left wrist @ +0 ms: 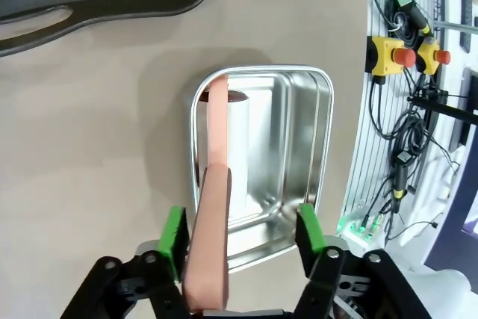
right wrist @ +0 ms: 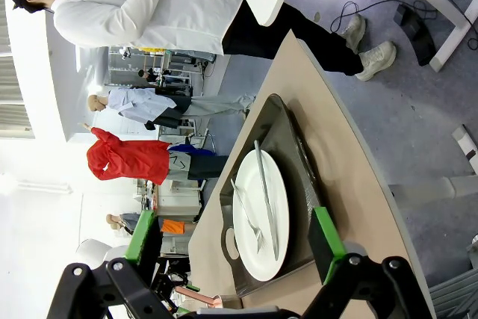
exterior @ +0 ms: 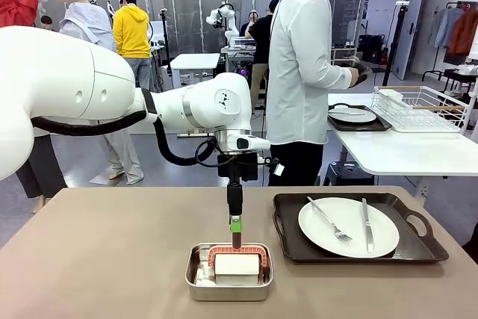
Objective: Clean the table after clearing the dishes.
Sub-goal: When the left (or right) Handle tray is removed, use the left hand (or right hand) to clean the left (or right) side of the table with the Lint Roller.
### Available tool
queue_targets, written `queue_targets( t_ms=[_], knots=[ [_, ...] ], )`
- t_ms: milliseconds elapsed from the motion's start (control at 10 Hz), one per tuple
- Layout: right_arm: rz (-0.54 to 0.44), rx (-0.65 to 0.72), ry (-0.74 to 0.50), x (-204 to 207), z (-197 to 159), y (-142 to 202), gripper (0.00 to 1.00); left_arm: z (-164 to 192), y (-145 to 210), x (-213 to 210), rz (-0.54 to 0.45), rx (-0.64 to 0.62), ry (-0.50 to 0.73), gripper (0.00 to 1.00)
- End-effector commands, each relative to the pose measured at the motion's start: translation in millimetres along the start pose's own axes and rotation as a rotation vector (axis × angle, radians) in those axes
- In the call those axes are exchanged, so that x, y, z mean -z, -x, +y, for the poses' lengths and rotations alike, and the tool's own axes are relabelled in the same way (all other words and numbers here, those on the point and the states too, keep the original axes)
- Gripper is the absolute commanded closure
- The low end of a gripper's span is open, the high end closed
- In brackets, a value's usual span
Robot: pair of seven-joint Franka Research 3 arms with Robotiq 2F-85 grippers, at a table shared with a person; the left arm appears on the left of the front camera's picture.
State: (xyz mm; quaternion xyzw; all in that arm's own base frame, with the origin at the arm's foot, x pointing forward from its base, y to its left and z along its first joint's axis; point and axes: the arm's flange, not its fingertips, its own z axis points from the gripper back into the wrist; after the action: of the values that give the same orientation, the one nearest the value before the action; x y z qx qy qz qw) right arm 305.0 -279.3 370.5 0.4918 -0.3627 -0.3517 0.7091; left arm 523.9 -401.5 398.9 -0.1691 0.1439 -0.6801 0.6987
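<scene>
The left gripper [exterior: 236,241] is held at a slant over the steel pan [exterior: 228,293], set near the near edge of the desk [exterior: 104,259], about midway along it. In the pan a white cleaning roller [exterior: 237,265] lies under an arched pink handle [left wrist: 215,155]. In the left wrist view the jaws are spread, one on each side of the handle, and nothing is pinched yet; the handle is seen close against one pad [left wrist: 175,240] and well apart from the other.

The step in hand is judged to be the taking of the roller by its handle. It would be done best if the handle were centred between the pads before the jaws are pressed together, so that it is not pushed sideways. The lift should be made straight up, clear of the pan's walls, lest the pan be dragged along.

Of the dishes, one plate [exterior: 352,214] with fork [exterior: 328,220] and knife [exterior: 367,225] lies on a dark tray [exterior: 287,238] toward the right edge of the desk; a second plate [exterior: 351,116] is set on the white table [exterior: 403,153] beyond, beside a wire rack [exterior: 422,108], toward which a person [exterior: 299,57] is turned. That side of the desk cannot be wiped until the tray is removed. The right gripper [right wrist: 233,223] is seen with jaws spread and empty.
</scene>
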Motion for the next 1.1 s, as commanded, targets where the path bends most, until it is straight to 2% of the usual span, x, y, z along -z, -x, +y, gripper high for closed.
queue_targets(
  t_ms=[0,200,300,400,700,800,1000],
  knots=[
    [-0.009,0.014,-0.016,-1,2,0,0.00,-9,4,4,0.002,-0.020,0.020,1.00],
    [-0.009,0.014,-0.016,-1,2,0,0.00,-11,3,2,-0.014,-0.003,0.017,1.00],
    [-0.009,0.014,-0.016,-1,2,0,0.00,-12,4,1,-0.016,-0.020,0.015,0.97],
    [-0.009,0.014,-0.016,-1,2,0,0.00,-12,4,0,-0.018,-0.029,0.008,1.00],
    [-0.009,0.014,-0.016,-1,2,0,0.00,-27,7,-9,-0.028,-0.040,-0.032,1.00],
    [-0.009,0.014,-0.016,-1,2,0,0.00,-38,12,-11,-0.029,-0.099,-0.047,1.00],
    [-0.009,0.014,-0.016,-1,2,0,0.00,-76,42,-46,-0.126,-0.249,-0.179,1.00]
  ],
)
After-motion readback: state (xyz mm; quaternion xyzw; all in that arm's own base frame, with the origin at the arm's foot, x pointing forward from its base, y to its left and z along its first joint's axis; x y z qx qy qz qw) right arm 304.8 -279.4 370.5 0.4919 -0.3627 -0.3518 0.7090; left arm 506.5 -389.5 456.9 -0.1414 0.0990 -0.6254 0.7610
